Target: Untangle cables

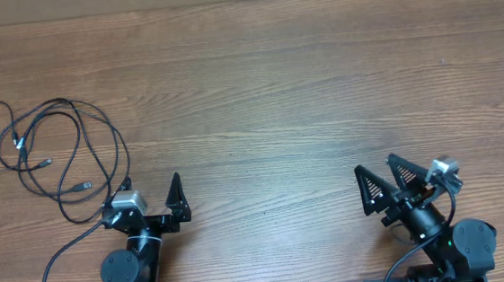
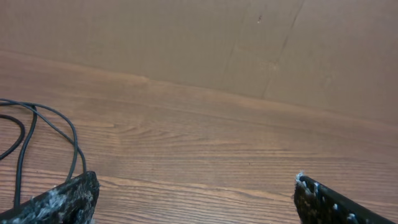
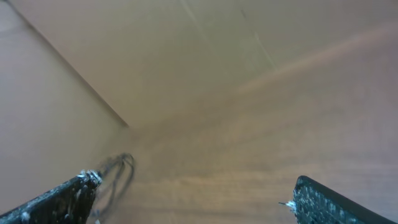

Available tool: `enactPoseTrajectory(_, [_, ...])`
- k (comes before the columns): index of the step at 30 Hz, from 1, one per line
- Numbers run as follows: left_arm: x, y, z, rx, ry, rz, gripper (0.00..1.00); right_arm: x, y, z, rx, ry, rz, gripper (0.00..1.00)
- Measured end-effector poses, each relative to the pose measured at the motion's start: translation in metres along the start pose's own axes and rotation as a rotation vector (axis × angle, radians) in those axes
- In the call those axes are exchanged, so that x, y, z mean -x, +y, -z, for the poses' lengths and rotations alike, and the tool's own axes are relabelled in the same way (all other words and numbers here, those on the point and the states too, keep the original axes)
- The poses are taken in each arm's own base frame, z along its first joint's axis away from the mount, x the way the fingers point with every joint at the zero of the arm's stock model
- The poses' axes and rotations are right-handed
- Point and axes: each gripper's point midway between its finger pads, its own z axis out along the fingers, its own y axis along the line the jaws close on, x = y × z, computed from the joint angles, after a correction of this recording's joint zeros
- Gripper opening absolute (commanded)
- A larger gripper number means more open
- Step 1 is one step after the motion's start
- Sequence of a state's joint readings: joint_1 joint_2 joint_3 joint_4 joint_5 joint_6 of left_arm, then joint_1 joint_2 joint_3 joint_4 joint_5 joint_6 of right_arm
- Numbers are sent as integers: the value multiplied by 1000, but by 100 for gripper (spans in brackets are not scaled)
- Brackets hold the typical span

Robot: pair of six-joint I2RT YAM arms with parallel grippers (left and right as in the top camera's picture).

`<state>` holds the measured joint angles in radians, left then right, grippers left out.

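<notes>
The cables (image 1: 45, 163) lie in loose overlapping loops on the left side of the bench (image 1: 284, 84), with a few silver plug ends (image 1: 84, 185) showing inside the bunch. The left gripper (image 1: 152, 189) sits just near and right of them, jaws spread wide and holding nothing; its wrist view catches a couple of strands at its left edge. The right gripper (image 1: 378, 172) is well apart on the right, also spread wide and empty. Nothing looks separated yet, so the step in hand is likely a first move by the right arm. Best to pick one outer strand or a plug end, not the crossing middle, pinch it alone, and draw it slowly towards the open right side so the loops slide free instead of tightening
</notes>
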<state>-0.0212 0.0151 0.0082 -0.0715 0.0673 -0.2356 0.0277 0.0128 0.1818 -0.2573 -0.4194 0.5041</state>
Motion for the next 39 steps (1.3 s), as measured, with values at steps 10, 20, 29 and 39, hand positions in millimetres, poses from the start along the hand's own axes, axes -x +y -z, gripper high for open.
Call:
enactPoseTrajectory(10, [0, 0, 0, 0, 0, 0, 100, 12, 7, -1, 40, -63, 35, 100])
enactPoseTrajectory(20, [0, 0, 0, 0, 0, 0, 100, 21, 13, -1, 69, -106, 60, 100])
enactPoseTrajectory(29, [0, 0, 0, 0, 0, 0, 100, 0, -5, -9, 54, -85, 48, 100])
enactPoseTrajectory(39, [0, 0, 0, 0, 0, 0, 100, -24, -17, -13, 36, -21, 18, 100])
